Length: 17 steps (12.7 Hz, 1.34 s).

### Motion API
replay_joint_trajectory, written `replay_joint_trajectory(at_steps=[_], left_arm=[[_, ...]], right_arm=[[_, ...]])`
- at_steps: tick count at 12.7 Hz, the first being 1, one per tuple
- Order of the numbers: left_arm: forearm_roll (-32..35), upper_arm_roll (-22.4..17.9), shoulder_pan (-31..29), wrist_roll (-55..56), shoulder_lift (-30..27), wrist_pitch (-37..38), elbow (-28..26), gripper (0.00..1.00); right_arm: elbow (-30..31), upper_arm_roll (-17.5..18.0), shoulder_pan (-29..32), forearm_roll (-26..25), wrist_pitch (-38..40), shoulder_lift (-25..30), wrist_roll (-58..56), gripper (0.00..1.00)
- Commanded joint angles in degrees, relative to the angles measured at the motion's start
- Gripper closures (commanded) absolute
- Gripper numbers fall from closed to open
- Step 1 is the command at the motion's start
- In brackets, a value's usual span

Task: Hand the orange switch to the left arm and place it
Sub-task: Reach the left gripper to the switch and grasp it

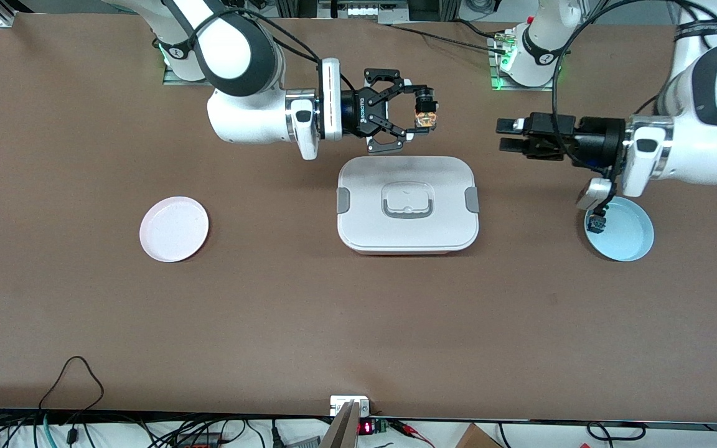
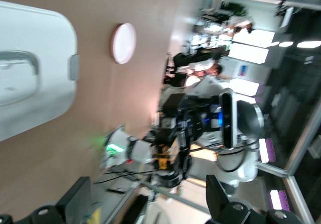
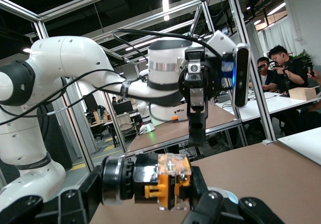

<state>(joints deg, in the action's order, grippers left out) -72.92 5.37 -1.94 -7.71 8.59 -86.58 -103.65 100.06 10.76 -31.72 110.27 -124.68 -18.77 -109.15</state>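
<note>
The right gripper (image 1: 424,112) hangs in the air above the brown bench (image 1: 309,311), fingers clamped on the tiny black orange-banded switch (image 1: 425,117) beside the white lidded box (image 1: 407,204), facing the left gripper (image 1: 508,135), whose fingers stand apart.

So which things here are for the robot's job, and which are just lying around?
For the job:
- orange switch, shut in the right tool, up above the table
- left tool, open, facing it
- box to avoid

Lying about:
- pink plate
- blue plate holding a small black part
</note>
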Motion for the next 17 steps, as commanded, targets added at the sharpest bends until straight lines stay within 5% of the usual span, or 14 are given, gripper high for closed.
replay_joint_trajectory(at_steps=[1, 8, 9, 12, 17], left_arm=[[-4.7, 3.0, -0.3, -4.2, -3.4, -5.5, -6.3, 0.0], [-15.8, 9.5, -0.4, -9.1, -4.3, -9.9, -14.6, 0.04], [-17.0, 9.7, -0.2, -9.2, -4.5, -9.9, -14.7, 0.1], [-19.4, 12.6, -1.0, -9.1, -4.5, -9.9, -14.8, 0.49], [-19.4, 12.6, -2.1, -9.2, -4.6, -6.4, -14.7, 0.77]], right_arm=[[-1.5, -0.3, -0.7, 1.7, -0.5, -0.9, -1.6, 1.0], [-1.5, -0.3, -0.5, 1.8, -0.5, -0.9, -1.4, 1.0], [-1.5, -0.3, -0.5, 1.7, -0.5, -0.9, -1.3, 1.0], [-1.4, -0.3, -0.5, 1.8, -0.4, -0.9, -1.3, 1.0], [-1.4, -0.4, -0.4, 1.8, -0.5, -0.9, -1.3, 1.0]])
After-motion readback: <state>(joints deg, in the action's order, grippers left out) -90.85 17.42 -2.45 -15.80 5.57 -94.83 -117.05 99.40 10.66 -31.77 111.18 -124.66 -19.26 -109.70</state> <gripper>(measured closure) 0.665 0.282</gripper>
